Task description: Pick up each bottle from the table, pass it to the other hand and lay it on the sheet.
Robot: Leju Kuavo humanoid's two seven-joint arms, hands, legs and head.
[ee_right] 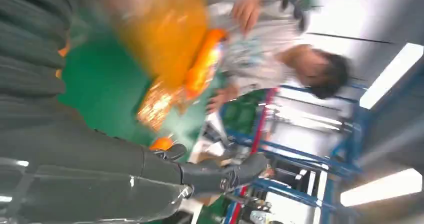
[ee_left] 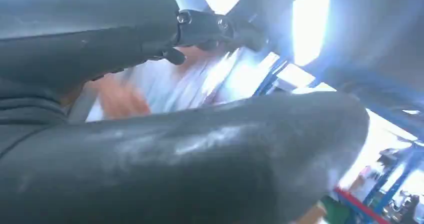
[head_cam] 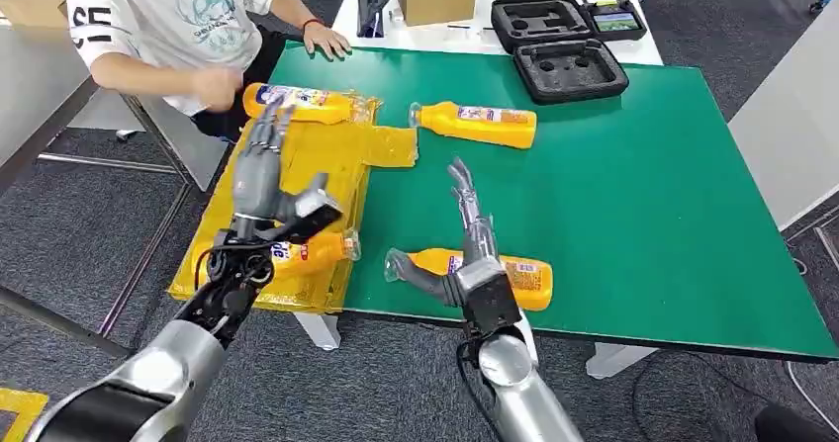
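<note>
The right hand (head_cam: 463, 232) is hovering with fingers spread and holding nothing directly over a bottle (head_cam: 514, 276) lying on the green table (head_cam: 643, 215), while the left hand (head_cam: 267, 180), fingers likewise apart and empty, is hanging above another bottle (head_cam: 315, 251) lying on the yellow sheet (head_cam: 336, 155).

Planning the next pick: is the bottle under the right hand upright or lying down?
Lying down: the bottle rests on its side on the green table.

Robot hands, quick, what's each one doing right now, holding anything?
Left hand: open, fingers spread above the yellow sheet, holding nothing.
Right hand: open, holding nothing, over the near bottle.
</note>
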